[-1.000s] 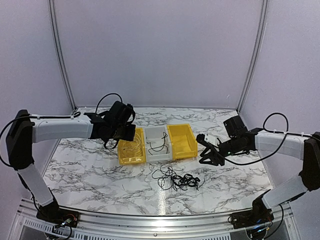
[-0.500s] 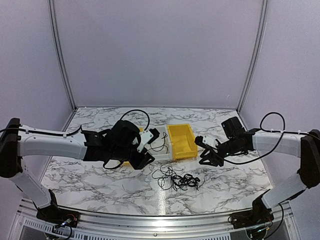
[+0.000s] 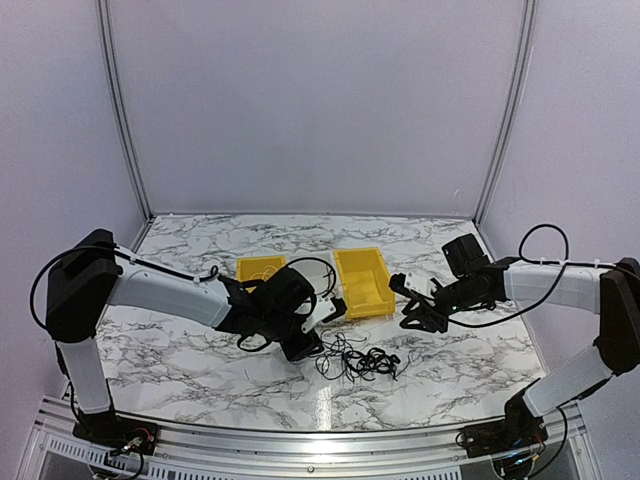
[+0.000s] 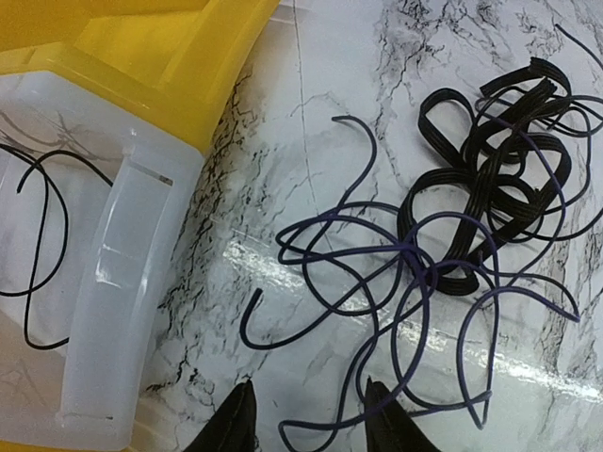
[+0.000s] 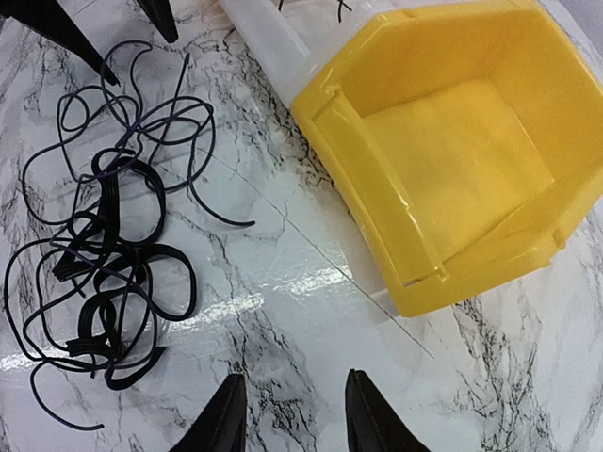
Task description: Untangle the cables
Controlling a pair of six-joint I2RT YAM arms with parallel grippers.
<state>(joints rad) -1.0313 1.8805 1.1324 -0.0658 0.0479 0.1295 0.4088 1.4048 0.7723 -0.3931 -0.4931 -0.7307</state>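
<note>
While left gripper (image 4: 309,426) hangs with fingers spread, gripping nothing, thin purple loop of cables (image 4: 443,245) lies on table under gap between tips. Translucent white plastic bin (image 4: 104,311) just left of tangle, thin black cord (image 4: 38,245) curled inside. Tangle: round dark-purple strands, flat ribbed black loops, on glossy marble-patterned table (image 3: 170,350). Rigid yellow bin (image 5: 452,160) touching white bin. Right gripper (image 5: 294,414) spread, empty, near tangle, apart from it.

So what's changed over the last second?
The left end effector swung from above the left yellow bin toward the near edge, down beside the cable tangle, open, gripping nothing. The right end effector barely shifted; the cable tangle and right yellow bin stayed put.
</note>
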